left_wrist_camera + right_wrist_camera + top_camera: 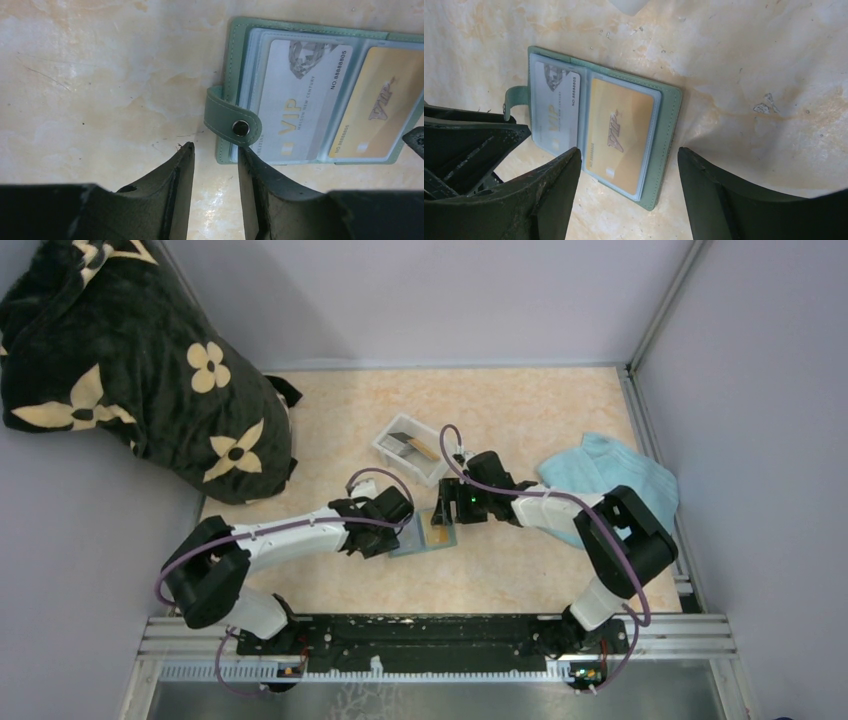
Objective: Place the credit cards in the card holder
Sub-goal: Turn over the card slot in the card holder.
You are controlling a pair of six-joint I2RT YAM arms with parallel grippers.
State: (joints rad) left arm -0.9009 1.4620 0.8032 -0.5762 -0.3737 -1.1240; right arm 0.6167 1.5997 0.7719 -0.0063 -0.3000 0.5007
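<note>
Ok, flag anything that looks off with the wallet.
Nothing stands out. The wallet lies open and flat on the table, a white card and a gold card sitting straight in its sleeves. The left gripper and right gripper are open and empty.

The card holder (668, 117) was a matt grey-green, leather-like material with stitched edges, a shiny metal snap (241, 128) on its strap, and clear glossy plastic sleeves over a smooth whitish card (295, 100) and a smooth orange-yellow card (377, 105). The table (100, 90) was smooth and marble-patterned in cream, marked with fine scratches and dark specks. The left gripper (216, 148) and right gripper (629, 151) had dark, matt, scuffed fingers that looked like hard plastic, and the towel (620, 475) was soft pale-blue cloth.
</note>
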